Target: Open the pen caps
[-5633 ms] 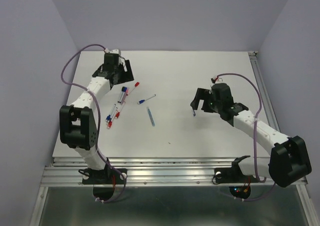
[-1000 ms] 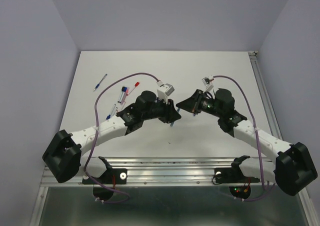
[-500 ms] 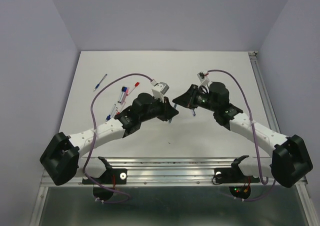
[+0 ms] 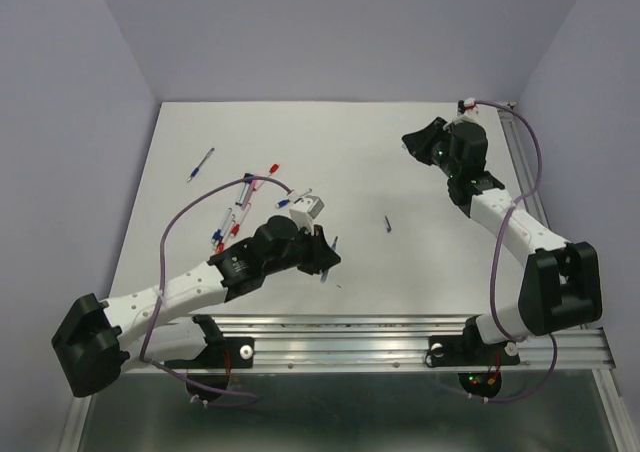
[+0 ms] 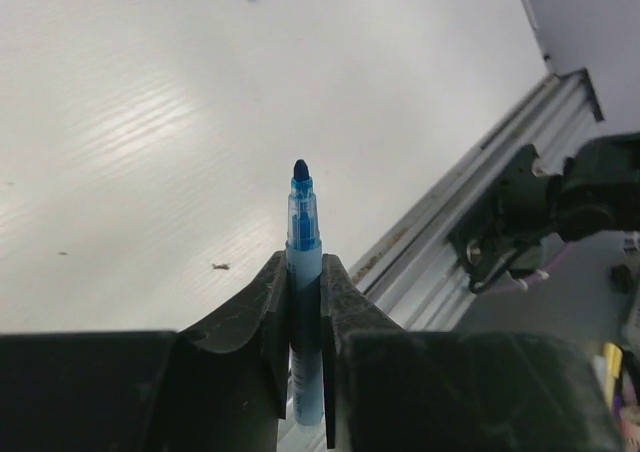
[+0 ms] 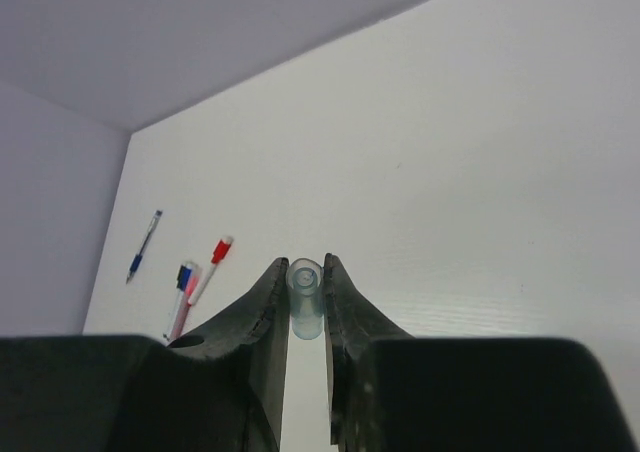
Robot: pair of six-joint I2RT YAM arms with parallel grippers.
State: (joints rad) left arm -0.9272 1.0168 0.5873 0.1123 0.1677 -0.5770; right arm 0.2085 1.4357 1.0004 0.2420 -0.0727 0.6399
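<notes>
A white tabletop [image 4: 420, 272] stands boxed in by plain lavender walls [image 4: 330, 32] at its back and on both sides. A ribbed metal rail [image 4: 350, 334] runs along the tabletop's near edge. Soft, even light leaves a faint sheen on the tabletop.

Reaches the left arm [image 4: 190, 282] low and forward toward the centre, with the left gripper [image 4: 328, 254] clamped on a blue pen [image 5: 303, 222], tip outward. Holds the right arm [image 4: 510, 227] stretched toward the back, with the right gripper [image 4: 408, 140] pinched on a light-blue cap [image 6: 304, 310], fingers pointing left.
</notes>
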